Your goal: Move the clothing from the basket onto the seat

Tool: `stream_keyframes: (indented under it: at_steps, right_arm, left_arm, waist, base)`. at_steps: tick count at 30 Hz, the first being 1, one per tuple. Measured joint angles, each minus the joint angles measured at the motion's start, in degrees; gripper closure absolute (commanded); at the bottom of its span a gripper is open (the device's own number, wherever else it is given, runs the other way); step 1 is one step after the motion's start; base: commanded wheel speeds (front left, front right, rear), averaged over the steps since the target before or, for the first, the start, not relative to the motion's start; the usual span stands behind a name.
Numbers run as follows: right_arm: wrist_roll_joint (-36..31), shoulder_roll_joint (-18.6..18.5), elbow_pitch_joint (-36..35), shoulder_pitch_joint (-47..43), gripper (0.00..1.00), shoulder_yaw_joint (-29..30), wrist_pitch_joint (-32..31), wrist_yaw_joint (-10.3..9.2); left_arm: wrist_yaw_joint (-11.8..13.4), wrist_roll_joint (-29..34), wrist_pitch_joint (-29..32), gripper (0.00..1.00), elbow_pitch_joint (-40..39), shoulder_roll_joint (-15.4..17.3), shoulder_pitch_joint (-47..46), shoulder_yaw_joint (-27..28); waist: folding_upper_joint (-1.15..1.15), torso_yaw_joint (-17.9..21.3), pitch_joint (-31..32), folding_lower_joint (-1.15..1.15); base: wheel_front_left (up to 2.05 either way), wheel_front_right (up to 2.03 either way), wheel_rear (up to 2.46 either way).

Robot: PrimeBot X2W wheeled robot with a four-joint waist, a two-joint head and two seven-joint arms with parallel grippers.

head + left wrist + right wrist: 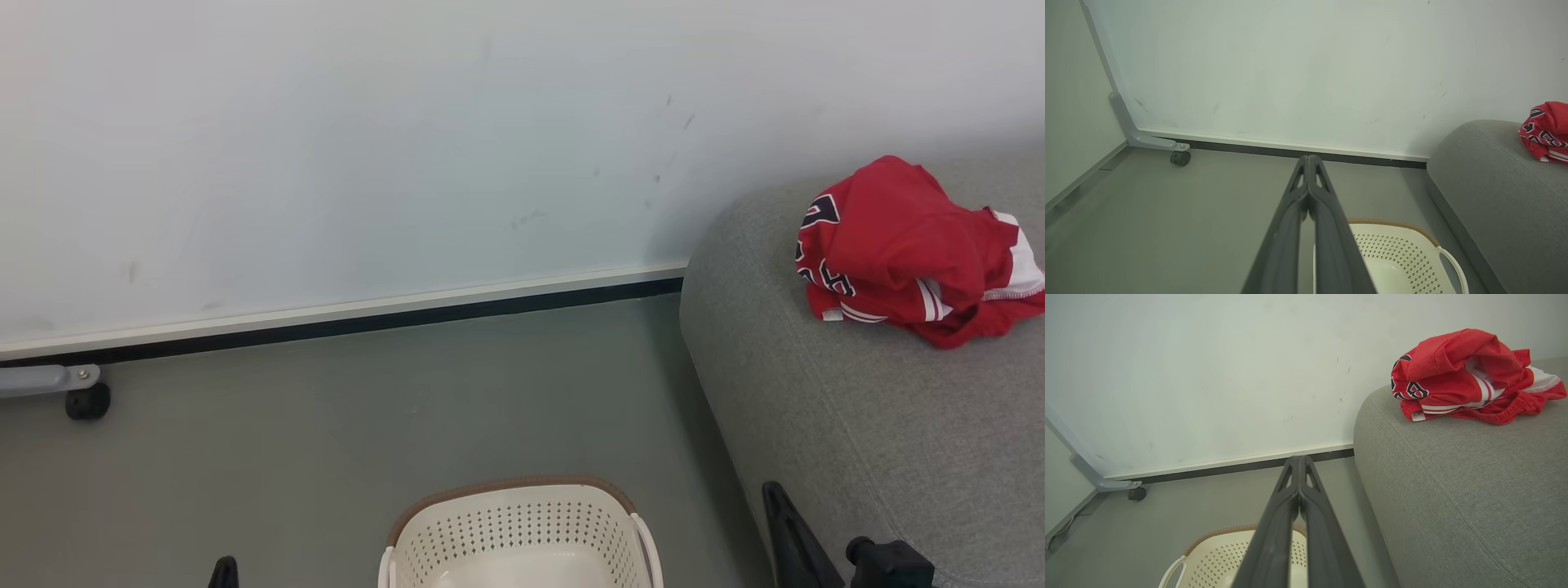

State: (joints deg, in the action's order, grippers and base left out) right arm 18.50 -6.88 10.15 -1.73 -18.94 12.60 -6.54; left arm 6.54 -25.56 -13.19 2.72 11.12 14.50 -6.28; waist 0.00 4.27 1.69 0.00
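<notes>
Left gripper and right gripper are seen pressed together, empty; clothes heaped by the sofa end could be knocked off; basket apparently empty.

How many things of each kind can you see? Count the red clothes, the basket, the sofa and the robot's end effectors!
red clothing pile: 1 (garments inside it cannot be told apart)
basket: 1
sofa: 1
End effectors: 2, the left end effector and the right end effector, both shut
Total: 5
</notes>
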Motion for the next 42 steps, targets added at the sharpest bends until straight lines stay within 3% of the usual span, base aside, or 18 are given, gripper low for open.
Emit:
stream_keyframes:
  at_steps: [42]
  right_arm:
    - [33.16, 2.01, 3.16, 2.47, 1.00, 12.01, -9.07, 5.76]
  left_arm:
    - [-5.97, -29.37, 9.15, 1.00, 6.09, -3.80, -7.47, 5.45]
  waist:
    - [0.00, -1.97, -0.82, 0.00]
  base:
    - [0.00, 0.00, 0.00]
